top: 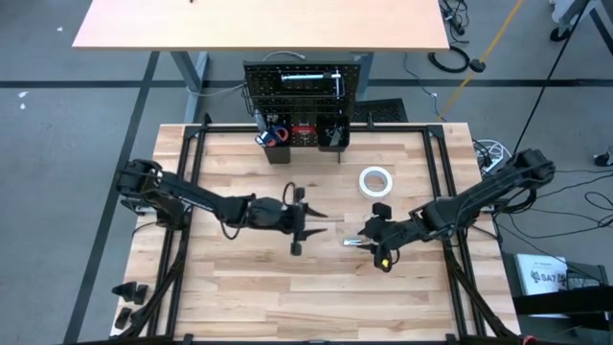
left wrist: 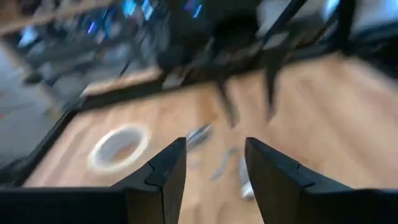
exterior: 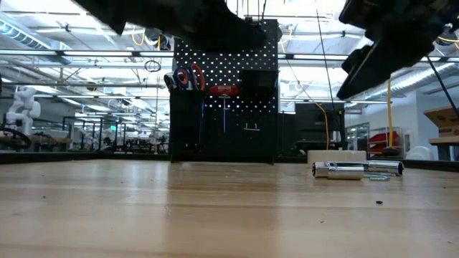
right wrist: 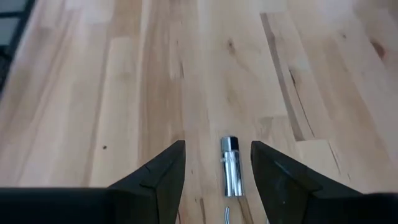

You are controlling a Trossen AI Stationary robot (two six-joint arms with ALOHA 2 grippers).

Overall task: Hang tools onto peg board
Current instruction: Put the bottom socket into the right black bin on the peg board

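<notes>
Silver sockets lie flat on the wooden table, right of centre [top: 355,241]; they also show in the low view [exterior: 356,169]. My right gripper [right wrist: 217,146] is open and hovers above one, a finger on each side, touching nothing [top: 367,238]. My left gripper [top: 316,222] is open and empty at mid-table, raised and pointing toward the sockets [left wrist: 214,165]. The white tape roll [top: 375,180] lies flat behind the sockets. The black peg board [top: 305,91] stands at the far edge, with blue-and-red-handled scissors [exterior: 185,77] and a red tool [exterior: 224,90] on it.
Black bins [top: 305,134] with tools sit along the peg board's lower edge. Black frame rails [top: 192,153] run along the table's left and right sides. Small silver bits [exterior: 380,177] lie next to the sockets. Bare wood spans the near half of the table [top: 287,297].
</notes>
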